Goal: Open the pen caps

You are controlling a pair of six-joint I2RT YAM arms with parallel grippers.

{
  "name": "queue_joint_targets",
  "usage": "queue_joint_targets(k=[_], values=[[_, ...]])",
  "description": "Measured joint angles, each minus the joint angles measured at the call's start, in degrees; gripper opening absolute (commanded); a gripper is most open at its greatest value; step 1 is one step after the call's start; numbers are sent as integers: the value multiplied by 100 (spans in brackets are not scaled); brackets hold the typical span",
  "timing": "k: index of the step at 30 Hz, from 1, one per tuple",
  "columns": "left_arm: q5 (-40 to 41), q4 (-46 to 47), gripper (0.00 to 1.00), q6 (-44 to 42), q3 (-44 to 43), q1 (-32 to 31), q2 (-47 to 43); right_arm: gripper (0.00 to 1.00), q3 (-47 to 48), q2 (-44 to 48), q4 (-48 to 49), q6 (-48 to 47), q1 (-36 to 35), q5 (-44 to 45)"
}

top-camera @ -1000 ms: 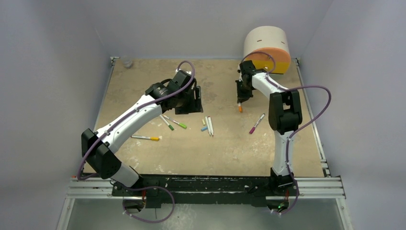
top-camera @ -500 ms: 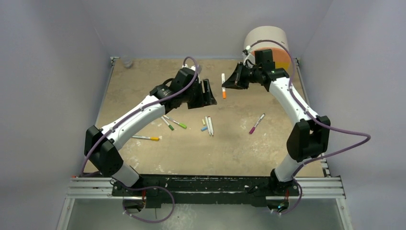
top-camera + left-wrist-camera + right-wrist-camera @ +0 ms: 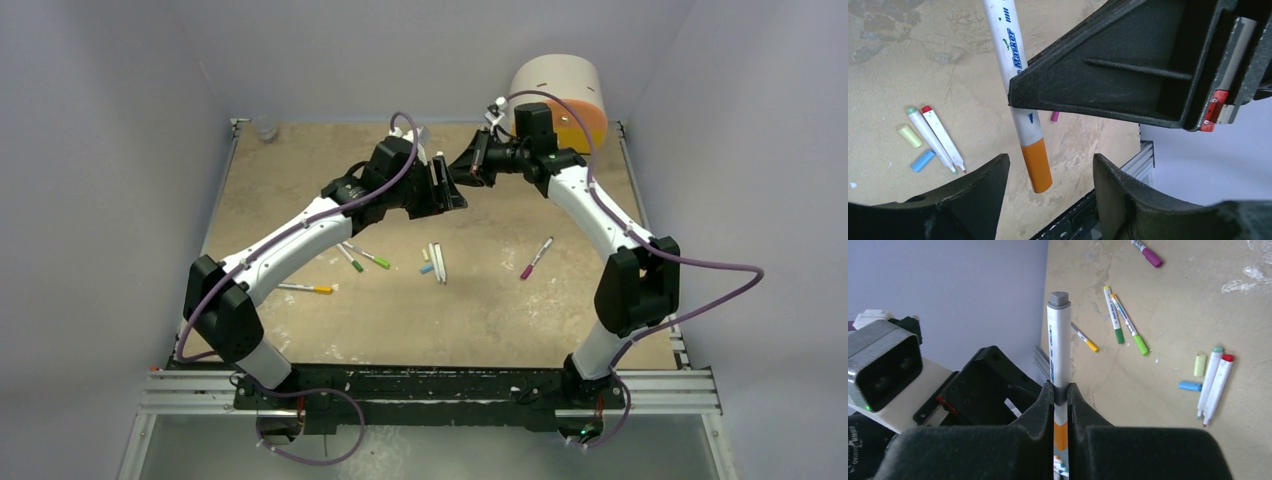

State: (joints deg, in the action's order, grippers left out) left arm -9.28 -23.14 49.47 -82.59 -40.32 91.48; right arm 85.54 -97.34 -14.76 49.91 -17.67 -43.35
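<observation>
My right gripper (image 3: 1060, 390) is shut on the white barrel of a pen (image 3: 1058, 340) and holds it in the air. The pen's orange cap (image 3: 1037, 167) hangs between the fingers of my open left gripper (image 3: 1050, 160), nearer the left finger and touching neither. In the top view the left gripper (image 3: 447, 188) and the right gripper (image 3: 458, 172) meet nose to nose above the far middle of the table. Other capped pens lie on the table: two green (image 3: 365, 257), one yellow (image 3: 305, 289), one magenta (image 3: 536, 257).
Two uncapped pens (image 3: 437, 262) lie mid-table beside a loose blue cap (image 3: 426, 268) and a loose pale yellow cap (image 3: 424, 253). A round cream-and-orange container (image 3: 558, 100) stands at the back right, just behind the right arm.
The right gripper lifted the orange-capped pen off the table and swung it left. The left gripper rose and moved right until its fingers stand around the cap.
</observation>
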Motion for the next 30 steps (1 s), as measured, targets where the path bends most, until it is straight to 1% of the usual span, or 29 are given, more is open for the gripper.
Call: queue_joint_targets(k=[3, 4, 6, 11, 12, 13, 14, 15, 16, 19, 20, 22, 24, 25, 26, 27, 30], values=[[2, 0, 36, 2, 0, 0, 4, 0, 0, 0, 140, 138, -24, -35], [4, 0, 28, 13, 0, 0, 4, 0, 0, 0, 168, 164, -28, -42], [9, -4, 1, 31, 0, 0, 4, 0, 0, 0, 197, 221, -28, -83], [74, -70, 0, 55, 2, 13, 22, 0, -7, 0, 245, 264, -20, -109], [74, -72, 0, 55, 2, 9, 24, 10, -20, 0, 245, 264, -20, -111], [72, -83, 0, 55, 2, 7, 24, 22, -26, 0, 245, 264, -22, -111], [70, -87, 0, 57, 2, 4, 24, 31, -28, 0, 249, 269, -22, -116], [63, -87, 0, 59, 2, 4, 24, 36, -35, 0, 249, 295, -22, -120], [42, -76, 0, 59, 13, 7, 24, 39, -39, 0, 256, 291, -22, -120], [-26, 0, 0, 72, 68, 0, 24, 41, -48, 0, 240, 247, -44, -122], [-48, 7, 0, 79, 90, 0, 24, 40, -52, 0, 229, 236, -59, -122], [-96, 26, 0, 96, 142, 0, 24, 32, -72, 0, 219, 225, -92, -122], [-109, 48, 0, 103, 184, -2, 24, 18, -98, 0, 205, 201, -136, -122], [-114, 44, 0, 105, 195, -11, 24, 8, -125, 7, 199, 190, -153, -101], [-114, 44, 0, 111, 203, -17, 20, 4, -149, 9, 188, 162, -157, -87], [-118, 44, 0, 120, 205, -17, 13, 1, -173, 9, 168, 144, -153, -70], [-133, 48, 0, 195, 223, -20, 11, 0, -190, 11, 105, 92, -142, -48]])
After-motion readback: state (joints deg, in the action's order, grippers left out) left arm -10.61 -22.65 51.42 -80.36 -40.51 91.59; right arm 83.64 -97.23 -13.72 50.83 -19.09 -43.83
